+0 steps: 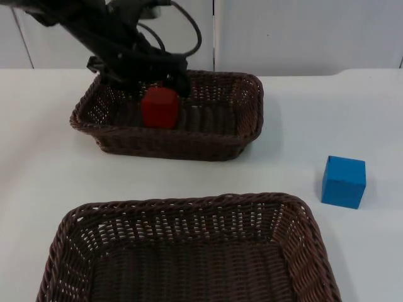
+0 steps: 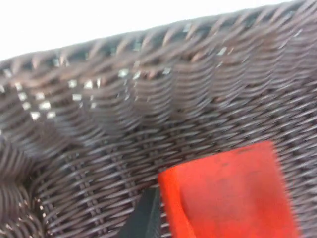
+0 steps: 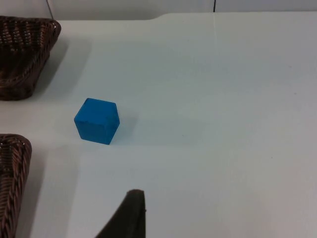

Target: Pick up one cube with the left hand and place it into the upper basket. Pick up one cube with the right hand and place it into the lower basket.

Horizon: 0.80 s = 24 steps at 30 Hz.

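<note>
The left tool (image 1: 165, 85) sits inside the upper basket (image 1: 245, 129), part open, having let go of the red cube (image 1: 159, 107). The blue cube (image 1: 343, 182) waits on the bench (image 1: 302, 163) beside the lower basket (image 1: 302, 226); right tool's state: cannot tell

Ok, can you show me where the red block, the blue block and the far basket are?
red block (image 1: 159, 107): top view, on its front face.
blue block (image 1: 344, 182): top view, on its front face.
far basket (image 1: 249, 119): top view, on its right wall.
</note>
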Each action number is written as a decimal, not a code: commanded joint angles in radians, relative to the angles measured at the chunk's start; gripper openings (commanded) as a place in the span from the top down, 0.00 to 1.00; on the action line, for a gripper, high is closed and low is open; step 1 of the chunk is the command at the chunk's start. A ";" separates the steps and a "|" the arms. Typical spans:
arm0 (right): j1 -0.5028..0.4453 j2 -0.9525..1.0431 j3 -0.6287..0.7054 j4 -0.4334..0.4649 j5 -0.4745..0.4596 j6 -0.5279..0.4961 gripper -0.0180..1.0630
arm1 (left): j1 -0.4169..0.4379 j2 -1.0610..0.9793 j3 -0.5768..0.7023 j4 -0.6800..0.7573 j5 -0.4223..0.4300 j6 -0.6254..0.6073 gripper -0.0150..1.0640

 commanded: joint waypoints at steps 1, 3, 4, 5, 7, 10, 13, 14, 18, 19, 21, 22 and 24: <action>-0.003 -0.003 0.002 -0.002 -0.002 0.000 0.01 | -0.004 -0.035 -0.005 -0.014 0.015 -0.004 0.13; -0.003 -0.003 0.002 -0.002 -0.002 0.000 0.01 | -0.004 -0.069 -0.005 -0.005 0.030 -0.004 0.13; -0.003 -0.003 0.002 -0.002 -0.002 0.000 0.01 | -0.004 -0.069 -0.005 -0.005 0.030 -0.004 0.13; -0.003 -0.003 0.002 -0.002 -0.002 0.000 0.01 | -0.004 -0.085 -0.005 0.000 0.040 -0.004 0.13; -0.003 -0.003 0.002 -0.002 -0.002 0.000 0.01 | -0.004 -0.115 -0.005 0.000 0.058 -0.004 0.13; -0.003 -0.003 0.002 -0.002 -0.002 0.000 0.01 | -0.004 -0.141 -0.005 0.000 0.074 -0.004 0.13; -0.003 -0.003 0.002 -0.002 -0.002 0.000 0.01 | -0.004 -0.166 -0.005 0.005 0.080 -0.004 0.13; -0.003 -0.003 0.002 -0.002 -0.002 0.000 0.01 | -0.004 -0.174 -0.005 0.005 0.080 -0.004 0.13; -0.003 -0.003 0.002 -0.002 -0.002 0.000 0.01 | -0.004 -0.202 -0.005 0.005 0.092 -0.004 0.13; -0.003 -0.003 0.002 -0.002 -0.002 0.000 0.01 | -0.004 -0.212 -0.005 0.005 0.095 -0.004 0.13; -0.003 -0.003 0.002 -0.002 -0.002 0.000 0.01 | -0.004 -0.227 -0.005 0.005 0.101 -0.004 0.13; -0.003 -0.003 0.002 -0.002 -0.002 0.000 0.01 | -0.004 -0.232 -0.005 0.005 0.104 -0.004 0.13; -0.003 -0.003 0.002 -0.002 -0.002 0.000 0.01 | -0.004 -0.246 -0.005 0.005 0.111 -0.004 0.13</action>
